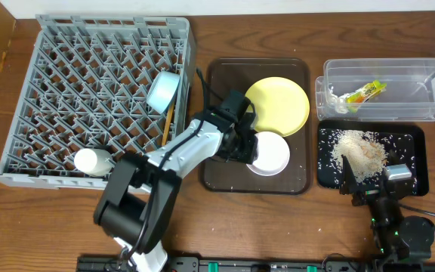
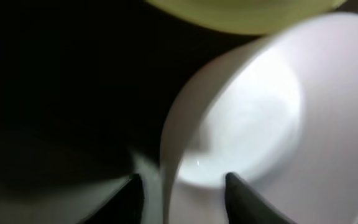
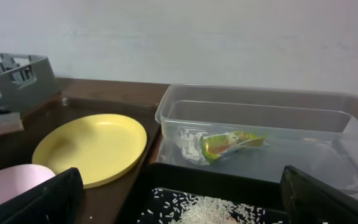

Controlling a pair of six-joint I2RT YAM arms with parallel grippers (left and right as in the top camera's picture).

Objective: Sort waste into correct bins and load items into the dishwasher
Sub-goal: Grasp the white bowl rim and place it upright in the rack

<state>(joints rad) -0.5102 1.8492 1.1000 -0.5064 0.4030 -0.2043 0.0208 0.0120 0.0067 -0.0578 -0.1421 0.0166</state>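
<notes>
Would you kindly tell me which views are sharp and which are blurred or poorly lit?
Overhead: sharp, evenly lit. Left wrist: very dark, soft focus, the white bowl glaring bright. Right wrist: snack wrapper clear, its own fingers dark, blurred shapes at the bottom corners.

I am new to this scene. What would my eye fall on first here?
The large grey dish rack fills the left side. At centre, the left gripper straddles the rim of the white bowl on the brown tray. At right, rice crumbs heap in the black tray.
</notes>
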